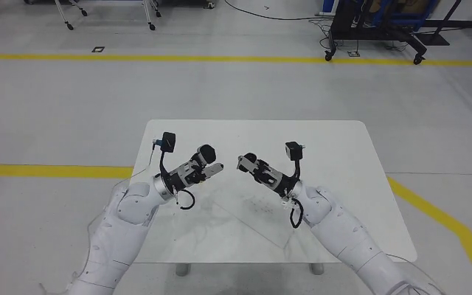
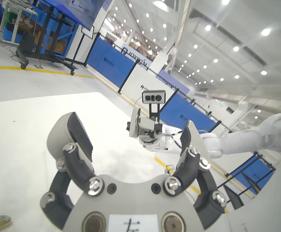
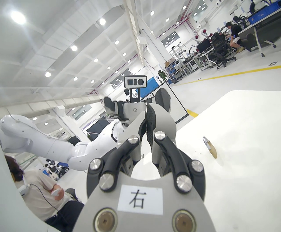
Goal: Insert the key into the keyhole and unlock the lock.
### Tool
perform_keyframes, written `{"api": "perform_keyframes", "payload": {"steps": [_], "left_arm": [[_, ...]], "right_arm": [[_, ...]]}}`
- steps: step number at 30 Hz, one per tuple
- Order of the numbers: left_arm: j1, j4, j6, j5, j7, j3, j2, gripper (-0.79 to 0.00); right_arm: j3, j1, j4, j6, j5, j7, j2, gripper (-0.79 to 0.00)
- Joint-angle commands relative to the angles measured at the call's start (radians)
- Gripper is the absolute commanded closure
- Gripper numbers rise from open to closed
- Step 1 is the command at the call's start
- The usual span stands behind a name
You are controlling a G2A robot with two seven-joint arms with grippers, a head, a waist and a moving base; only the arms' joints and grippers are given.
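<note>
Left gripper (image 2: 131, 118) spread wide, empty; right gripper (image 3: 151, 107) pinched narrow, nothing visible between pads (image 3: 152, 125). Both poised above table (image 3: 241, 123), probably about to meet for a handover. Lock (image 3: 209, 146) lies on table beneath left gripper, untouched

A white rectangular table with rounded corners (image 1: 332, 147) stood on a pale grey glossy floor (image 1: 221, 96); a straight yellow painted line (image 1: 221, 57) crossed the floor beyond it; a black metal wheeled stand (image 1: 376, 33) stood past that line, near a blue bin; blue mesh partition panels in black frames (image 2: 109, 63) fenced the hall; round white ceiling lamps (image 3: 17, 17) shone among white beams; grey desks with black office chairs (image 3: 219, 47) stood far off.
</note>
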Motion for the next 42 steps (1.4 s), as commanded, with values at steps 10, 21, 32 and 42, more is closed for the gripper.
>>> {"api": "perform_keyframes", "payload": {"steps": [10,21,32,42], "left_arm": [[-0.124,0.172,-0.099,-0.210,-0.115,0.140,-0.019,-0.372],[-0.201,0.288,-0.110,-0.269,-0.154,0.214,-0.036,-0.351],[-0.222,0.316,-0.099,-0.271,-0.142,0.236,-0.041,-0.191],[-0.225,0.314,-0.077,-0.217,-0.099,0.240,-0.044,0.000]], "right_arm": [[0.015,-0.008,0.022,0.018,0.088,0.063,-0.005,0.000],[0.032,-0.009,0.023,0.015,0.065,0.060,-0.015,0.000],[0.032,-0.004,0.037,0.033,0.008,0.042,-0.030,0.000],[0.040,-0.005,0.049,0.024,-0.007,0.041,-0.039,0.000]]}}
